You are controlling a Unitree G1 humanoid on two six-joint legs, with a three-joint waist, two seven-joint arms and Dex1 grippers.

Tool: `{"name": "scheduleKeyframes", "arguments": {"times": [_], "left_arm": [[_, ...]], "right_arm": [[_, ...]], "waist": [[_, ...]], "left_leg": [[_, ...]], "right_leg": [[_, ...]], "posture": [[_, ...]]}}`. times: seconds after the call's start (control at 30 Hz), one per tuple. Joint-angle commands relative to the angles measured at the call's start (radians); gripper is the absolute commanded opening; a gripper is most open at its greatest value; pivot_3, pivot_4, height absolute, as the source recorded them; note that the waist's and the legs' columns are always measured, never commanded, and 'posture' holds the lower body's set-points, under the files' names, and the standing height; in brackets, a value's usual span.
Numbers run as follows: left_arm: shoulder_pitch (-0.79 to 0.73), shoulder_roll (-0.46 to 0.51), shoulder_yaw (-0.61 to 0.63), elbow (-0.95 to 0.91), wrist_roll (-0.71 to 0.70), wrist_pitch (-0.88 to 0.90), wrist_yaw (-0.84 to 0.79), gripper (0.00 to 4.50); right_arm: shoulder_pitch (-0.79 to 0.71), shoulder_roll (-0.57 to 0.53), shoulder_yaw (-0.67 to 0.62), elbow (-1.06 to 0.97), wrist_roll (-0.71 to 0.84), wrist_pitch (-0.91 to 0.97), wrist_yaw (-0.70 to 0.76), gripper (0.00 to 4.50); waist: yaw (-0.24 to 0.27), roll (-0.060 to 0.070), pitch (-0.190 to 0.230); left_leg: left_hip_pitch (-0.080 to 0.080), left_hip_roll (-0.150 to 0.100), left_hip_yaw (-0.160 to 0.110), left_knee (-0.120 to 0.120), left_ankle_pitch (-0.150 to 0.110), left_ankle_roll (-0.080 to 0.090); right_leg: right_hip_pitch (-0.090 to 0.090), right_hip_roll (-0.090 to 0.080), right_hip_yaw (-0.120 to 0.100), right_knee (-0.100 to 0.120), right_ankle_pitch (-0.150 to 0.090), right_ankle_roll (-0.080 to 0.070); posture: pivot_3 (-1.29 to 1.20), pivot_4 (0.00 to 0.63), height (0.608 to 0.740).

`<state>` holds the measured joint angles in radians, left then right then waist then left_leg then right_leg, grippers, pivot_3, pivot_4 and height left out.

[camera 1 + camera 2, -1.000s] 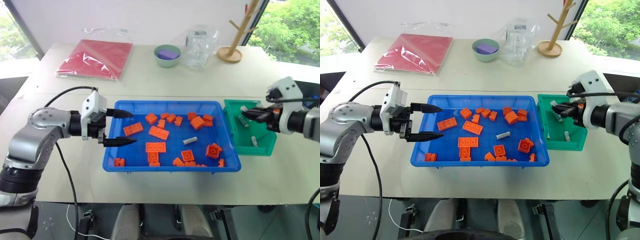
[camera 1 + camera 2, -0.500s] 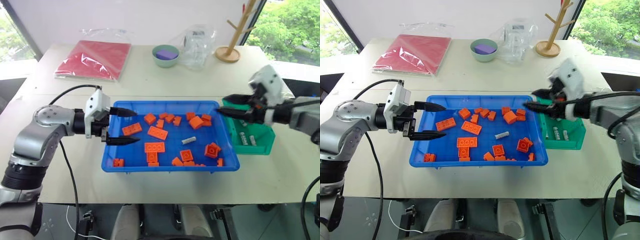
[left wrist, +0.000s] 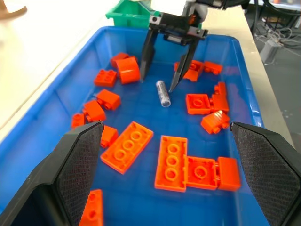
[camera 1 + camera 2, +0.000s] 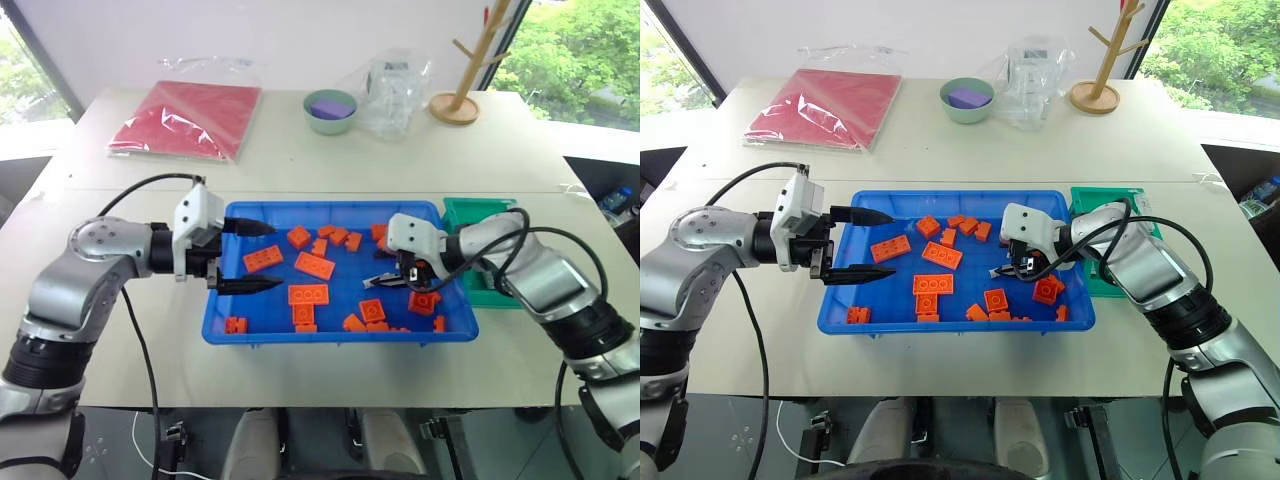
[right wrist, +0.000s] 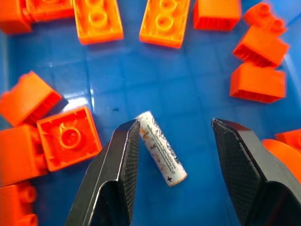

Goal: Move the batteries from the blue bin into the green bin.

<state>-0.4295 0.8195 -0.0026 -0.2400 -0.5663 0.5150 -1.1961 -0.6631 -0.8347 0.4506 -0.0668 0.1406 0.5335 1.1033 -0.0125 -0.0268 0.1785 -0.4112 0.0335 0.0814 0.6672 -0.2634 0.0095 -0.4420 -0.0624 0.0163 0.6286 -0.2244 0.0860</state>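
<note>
A white battery point(image 5: 161, 148) lies flat on the floor of the blue bin point(image 4: 340, 207), among orange bricks. My right gripper point(image 5: 175, 123) is open and points down into the bin, one finger on each side of the battery point(image 3: 162, 93) without touching it. The green bin point(image 4: 470, 212) stands against the blue bin's right end, mostly hidden behind my right arm. My left gripper point(image 4: 270, 257) is open and empty, held level over the left end of the blue bin.
Several orange bricks point(image 4: 310, 294) are scattered through the blue bin, some close around the battery. At the back of the table are a red pouch point(image 4: 190, 115), a pale green bowl point(image 4: 333, 108), a clear plastic bag point(image 4: 395, 90) and a wooden rack point(image 4: 460, 100).
My right gripper opened, left the green bin, swung left and sank into the blue bin over the battery. The left gripper stayed where it was.
</note>
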Motion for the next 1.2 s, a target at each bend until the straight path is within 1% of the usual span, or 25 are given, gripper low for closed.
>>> {"name": "scheduleKeyframes", "arguments": {"times": [0.03, 0.17, 0.23, 0.27, 0.33, 0.43, 0.47, 0.57, 0.67, 0.8, 0.87, 0.97, 1.07, 1.13, 1.2], "left_arm": [[0.002, 0.017, 0.048, -0.032, -0.017, 0.000, 0.007, 4.50], [0.003, 0.018, 0.053, -0.031, -0.015, 0.002, 0.009, 4.50], [-0.001, 0.018, 0.053, -0.028, -0.015, 0.001, 0.008, 4.50], [-0.004, 0.017, 0.051, -0.025, -0.014, 0.001, 0.007, 4.50], [-0.011, 0.015, 0.047, -0.020, -0.012, -0.001, 0.005, 4.50], [-0.016, 0.013, 0.043, -0.015, -0.009, -0.003, 0.003, 4.50], [-0.018, 0.013, 0.041, -0.013, -0.008, -0.004, 0.001, 4.50], [-0.016, 0.012, 0.040, -0.010, -0.006, -0.007, -0.002, 4.50], [-0.006, 0.013, 0.041, -0.005, 0.000, -0.015, -0.004, 4.50], [0.010, 0.018, 0.050, 0.007, 0.006, -0.020, -0.003, 4.50], [0.014, 0.022, 0.055, 0.019, 0.009, -0.028, -0.009, 4.50], [0.008, 0.025, 0.057, 0.043, 0.015, -0.039, -0.018, 4.50], [-0.009, 0.025, 0.053, 0.071, 0.019, -0.048, -0.025, 4.50], [-0.027, 0.022, 0.050, 0.093, 0.023, -0.053, -0.030, 4.50], [-0.043, 0.020, 0.047, 0.114, 0.029, -0.059, -0.035, 4.50]], "right_arm": [[-0.013, 0.015, 0.012, 0.033, -0.042, -0.056, 0.047, 2.47], [-0.015, 0.038, 0.026, 0.083, -0.079, -0.092, 0.084, 2.47], [-0.021, 0.065, 0.019, 0.117, -0.091, -0.094, 0.076, 2.47], [-0.022, 0.077, 0.016, 0.133, -0.099, -0.096, 0.069, 2.24], [-0.015, 0.087, 0.011, 0.144, -0.112, -0.104, 0.066, 1.59], [0.000, 0.088, -0.025, 0.098, -0.086, -0.064, 0.071, 0.12], [0.003, 0.087, -0.056, 0.064, -0.057, -0.024, 0.070, 0.03], [0.000, 0.077, -0.187, -0.044, 0.052, 0.132, 0.055, 0.03], [0.003, 0.023, -0.365, -0.117, 0.151, 0.279, 0.022, 0.03], [0.035, -0.087, -0.584, -0.113, 0.203, 0.406, -0.044, 0.03], [0.071, -0.136, -0.666, -0.103, 0.217, 0.455, -0.073, 0.03], [0.152, -0.184, -0.739, -0.105, 0.223, 0.486, -0.106, 0.03], [0.235, -0.197, -0.757, -0.124, 0.224, 0.482, -0.135, 0.03], [0.247, -0.176, -0.748, -0.104, 0.199, 0.474, -0.201, 1.07], [0.256, -0.167, -0.733, -0.081, 0.176, 0.440, -0.242, 1.98]], "waist": [[0.001, 0.000, 0.000], [-0.001, 0.000, 0.000], [-0.001, 0.000, 0.000], [-0.002, 0.000, 0.000], [-0.003, 0.000, 0.000], [-0.001, 0.000, 0.000], [0.000, 0.000, 0.000], [0.001, 0.000, 0.000], [0.002, 0.000, 0.000], [0.007, 0.000, 0.000], [0.004, 0.000, 0.000], [0.000, 0.000, 0.000], [-0.005, 0.000, 0.000], [-0.007, 0.000, 0.000], [-0.006, 0.000, 0.000]], "left_leg": [[0.000, 0.000, 0.000, 0.000, 0.000, 0.000], [0.000, 0.000, 0.000, 0.000, 0.000, 0.000], [0.001, 0.000, 0.000, 0.000, 0.000, 0.000], [0.001, 0.000, 0.000, 0.000, 0.000, 0.000], [0.001, 0.000, 0.000, 0.000, 0.000, 0.000], [0.002, 0.000, 0.001, 0.000, 0.000, 0.000], [0.002, 0.000, 0.001, 0.000, 0.000, 0.000], [0.001, 0.000, 0.000, 0.000, 0.000, 0.000], [0.001, 0.000, -0.001, 0.000, 0.000, 0.000], [0.001, 0.000, -0.001, 0.000, 0.000, 0.000], [0.001, 0.000, -0.001, 0.000, 0.000, 0.000], [0.001, 0.000, -0.001, 0.000, 0.000, 0.000], [0.002, 0.000, 0.000, 0.000, 0.000, 0.000], [0.002, 0.000, 0.000, 0.000, 0.000, 0.000], [0.002, 0.000, 0.000, 0.000, 0.000, 0.000]], "right_leg": [[0.000, 0.000, 0.000, 0.000, 0.000, 0.000], [0.000, 0.000, 0.000, 0.000, 0.000, 0.000], [0.000, 0.000, 0.000, 0.000, 0.000, 0.000], [0.001, 0.000, 0.000, 0.000, 0.000, 0.000], [0.001, 0.000, 0.000, 0.001, 0.000, 0.000], [0.001, 0.000, 0.000, 0.001, 0.000, 0.000], [0.002, 0.000, 0.000, 0.001, 0.000, 0.000], [0.001, 0.000, 0.000, 0.001, 0.000, 0.000], [0.001, 0.000, 0.000, 0.001, 0.001, 0.001], [0.002, -0.001, 0.000, 0.000, 0.000, 0.000], [0.002, -0.002, 0.000, 0.000, 0.000, 0.000], [0.002, -0.001, 0.000, 0.000, 0.000, 0.000], [0.002, -0.001, 0.000, 0.000, 0.000, -0.001], [0.001, 0.000, 0.001, 0.000, 0.000, 0.000], [0.001, 0.000, 0.001, 0.000, 0.000, 0.000]], "posture": [[0.00, 0.150, 0.736], [0.00, 0.150, 0.736], [0.00, 0.150, 0.736], [0.00, 0.150, 0.736], [0.00, 0.150, 0.736], [0.00, 0.150, 0.736], [0.00, 0.150, 0.736], [0.00, 0.150, 0.736], [0.00, 0.150, 0.736], [0.00, 0.150, 0.736], [0.00, 0.150, 0.736], [0.00, 0.150, 0.736], [0.00, 0.150, 0.736], [0.00, 0.150, 0.736], [0.00, 0.150, 0.736]]}}
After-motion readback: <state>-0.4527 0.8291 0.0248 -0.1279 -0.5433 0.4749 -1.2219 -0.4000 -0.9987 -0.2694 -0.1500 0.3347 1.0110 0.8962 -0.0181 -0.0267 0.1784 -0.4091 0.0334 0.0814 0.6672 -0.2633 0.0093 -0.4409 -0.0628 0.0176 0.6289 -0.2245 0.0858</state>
